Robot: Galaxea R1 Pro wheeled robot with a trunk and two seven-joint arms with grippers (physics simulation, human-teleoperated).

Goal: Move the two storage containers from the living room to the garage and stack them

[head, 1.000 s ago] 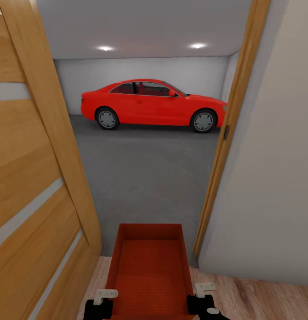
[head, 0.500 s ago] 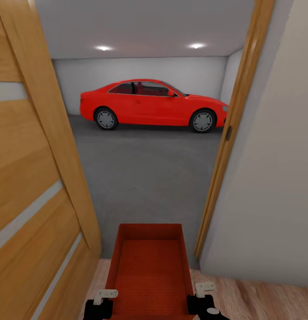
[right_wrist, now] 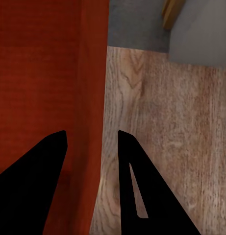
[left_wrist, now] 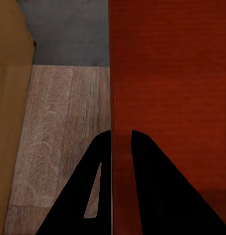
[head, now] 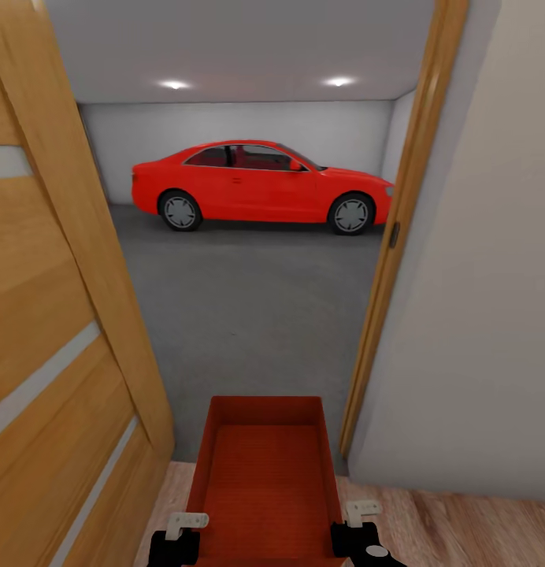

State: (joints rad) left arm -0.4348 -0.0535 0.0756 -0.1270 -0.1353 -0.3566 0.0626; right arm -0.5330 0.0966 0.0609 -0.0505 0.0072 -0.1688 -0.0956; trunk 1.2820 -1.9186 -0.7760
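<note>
A red-orange open-top storage container (head: 263,480) is carried low in front of the robot, centred in the head view, its far end reaching out over the threshold where the light wood plank flooring (head: 454,528) meets the dark grey concrete floor (head: 257,307) of the garage. The left tool (head: 178,535) grips the container's left side wall near its close end, and the right tool (head: 359,529) grips the right side wall opposite it. In the left wrist view the left tool (left_wrist: 121,142) has its two dark fingers astride the thin red wall (left_wrist: 166,98), one finger on each side with a clear gap between them. In the right wrist view the right tool (right_wrist: 92,142) straddles the other wall (right_wrist: 90,73), one finger inside the bin and one outside over the wood planks (right_wrist: 162,127); its fingers stand wider, and whether they press on the wall cannot be told from this view. The container's interior is bare, with a finely ribbed bottom. To the left stands an open wooden plank door (head: 52,315) with pale horizontal strips, and to the right the wooden door frame (head: 398,228) and a plain light wall (head: 477,299). Through the doorway a red coupe (head: 261,187) is parked side-on against the white back wall (head: 249,122), well apart from the container, under two ceiling spotlights (head: 175,84).
</note>
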